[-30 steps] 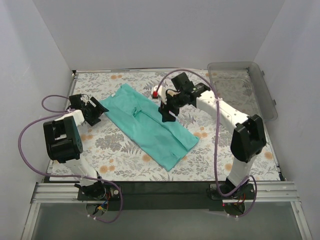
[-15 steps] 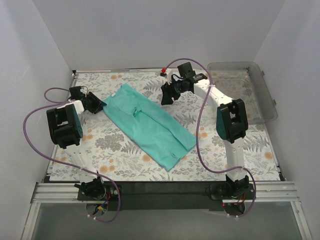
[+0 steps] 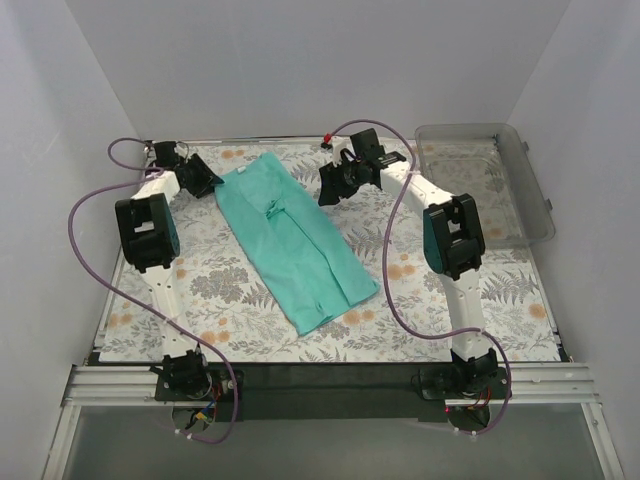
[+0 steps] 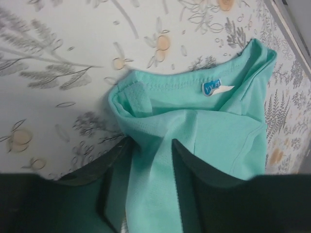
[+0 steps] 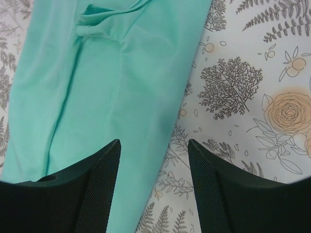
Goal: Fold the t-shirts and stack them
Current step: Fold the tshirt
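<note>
- The left gripper (image 3: 207, 181) at the far left is open around a fold of the t-shirt's collar end, close to the white neck label (image 4: 212, 88).
- The teal t-shirt (image 3: 295, 240) lies as a long folded strip on the floral tablecloth (image 3: 230, 290), running from far left to near centre.
- The right gripper (image 5: 154, 145) hangs over the shirt's far right edge, its fingers apart and holding nothing.
- A clear plastic bin (image 3: 520, 215) sits at the far right.

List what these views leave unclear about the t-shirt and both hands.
Left wrist: print on the neck label, too small, blurred.
Top: where the left hand meets the t-shirt, covered by the hand itself.
Right wrist: right hand height above the cloth, no depth cue.
</note>
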Motion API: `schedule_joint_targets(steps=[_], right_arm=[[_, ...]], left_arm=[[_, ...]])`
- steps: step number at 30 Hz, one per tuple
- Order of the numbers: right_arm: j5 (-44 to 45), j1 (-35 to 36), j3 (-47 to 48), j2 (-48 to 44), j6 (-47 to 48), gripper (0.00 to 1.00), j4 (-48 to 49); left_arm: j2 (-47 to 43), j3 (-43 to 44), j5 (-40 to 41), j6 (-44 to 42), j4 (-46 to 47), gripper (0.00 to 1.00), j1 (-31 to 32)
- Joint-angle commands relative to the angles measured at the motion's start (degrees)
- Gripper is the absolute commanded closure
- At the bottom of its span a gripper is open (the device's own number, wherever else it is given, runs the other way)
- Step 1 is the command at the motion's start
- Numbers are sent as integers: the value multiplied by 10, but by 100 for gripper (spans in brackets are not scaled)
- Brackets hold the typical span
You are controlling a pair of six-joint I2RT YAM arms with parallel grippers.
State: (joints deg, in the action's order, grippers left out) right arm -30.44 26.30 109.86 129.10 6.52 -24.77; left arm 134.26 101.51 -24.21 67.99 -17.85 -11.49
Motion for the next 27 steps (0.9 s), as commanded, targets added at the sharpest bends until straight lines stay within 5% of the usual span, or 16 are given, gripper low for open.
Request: schedule_joint_targets(steps=[1, 4, 14, 27], right_arm=[[30, -4, 34, 35, -75, 46, 35], [31, -8, 37, 53, -99, 46, 45], [8, -13, -14, 59, -129, 50, 69], [-74, -14, -68, 59, -149, 58, 68]], left_arm=[[15, 49, 41, -22, -84, 57, 25], [-16, 47, 96, -23, -72, 45, 26], [-123, -58, 145, -55, -9, 47, 25], [-232, -199, 103, -55, 57, 46, 16]])
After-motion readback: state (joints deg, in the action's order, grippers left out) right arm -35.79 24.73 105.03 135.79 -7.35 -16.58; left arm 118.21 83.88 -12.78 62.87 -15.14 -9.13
